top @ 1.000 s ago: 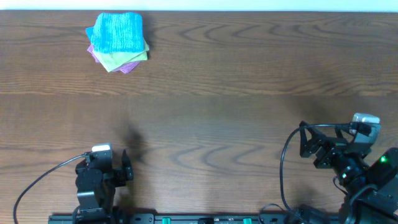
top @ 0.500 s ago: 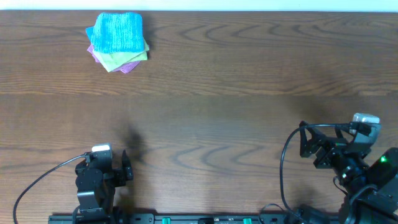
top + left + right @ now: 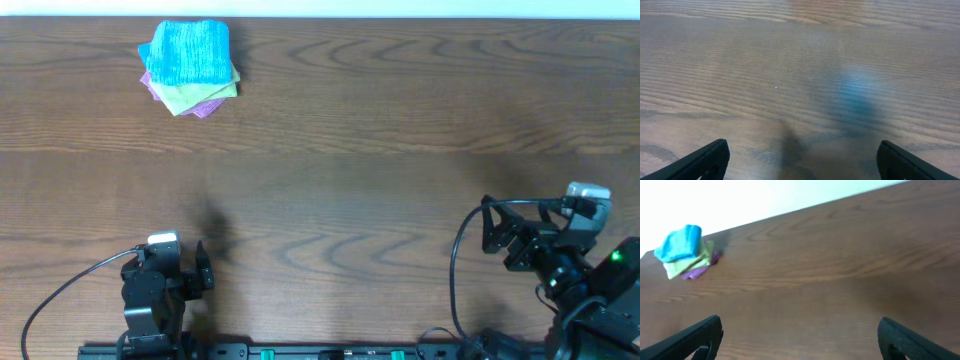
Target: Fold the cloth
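Nothing has moved in the last second: the left arm sits parked at the near edge and the right is still held up high at the right, left fingers (image 3: 203,270) and right fingers (image 3: 490,230) spread wide with nothing between them. The cloth (image 3: 190,52) lies folded near the far-left corner, on top of a green cloth (image 3: 208,96) and a purple cloth (image 3: 154,88). I read that as fold done and stacked, so the next move is to bring the right arm back to rest. The table (image 3: 380,120) is dark wood grain, with a white wall (image 3: 740,200) past its far edge.
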Robot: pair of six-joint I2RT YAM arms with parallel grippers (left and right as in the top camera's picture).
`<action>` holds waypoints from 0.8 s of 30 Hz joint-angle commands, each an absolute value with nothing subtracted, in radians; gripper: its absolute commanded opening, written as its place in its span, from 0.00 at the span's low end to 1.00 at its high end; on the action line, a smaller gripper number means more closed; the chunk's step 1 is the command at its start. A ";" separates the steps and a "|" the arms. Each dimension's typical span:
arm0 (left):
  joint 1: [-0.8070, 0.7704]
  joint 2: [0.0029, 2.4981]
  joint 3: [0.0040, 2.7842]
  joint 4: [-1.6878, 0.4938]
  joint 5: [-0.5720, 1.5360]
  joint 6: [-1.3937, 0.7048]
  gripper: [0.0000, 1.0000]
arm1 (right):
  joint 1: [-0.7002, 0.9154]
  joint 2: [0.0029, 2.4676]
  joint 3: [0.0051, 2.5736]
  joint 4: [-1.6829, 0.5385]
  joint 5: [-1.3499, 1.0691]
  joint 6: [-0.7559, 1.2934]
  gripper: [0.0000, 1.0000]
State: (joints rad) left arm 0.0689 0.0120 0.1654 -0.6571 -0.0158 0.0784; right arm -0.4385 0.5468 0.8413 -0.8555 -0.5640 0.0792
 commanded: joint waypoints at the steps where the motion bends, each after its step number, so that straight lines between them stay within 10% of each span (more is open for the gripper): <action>1: 0.065 0.004 0.156 -0.657 -0.033 0.082 0.95 | -0.400 0.524 0.838 -0.895 -0.483 0.084 0.99; 10: 0.065 0.004 0.156 -0.658 -0.033 0.082 0.95 | -0.089 0.218 0.513 -0.854 -0.229 -0.002 0.99; 24: 0.065 0.004 0.156 -0.657 -0.033 0.082 0.95 | -0.067 0.006 0.212 -0.841 -0.251 -0.105 0.99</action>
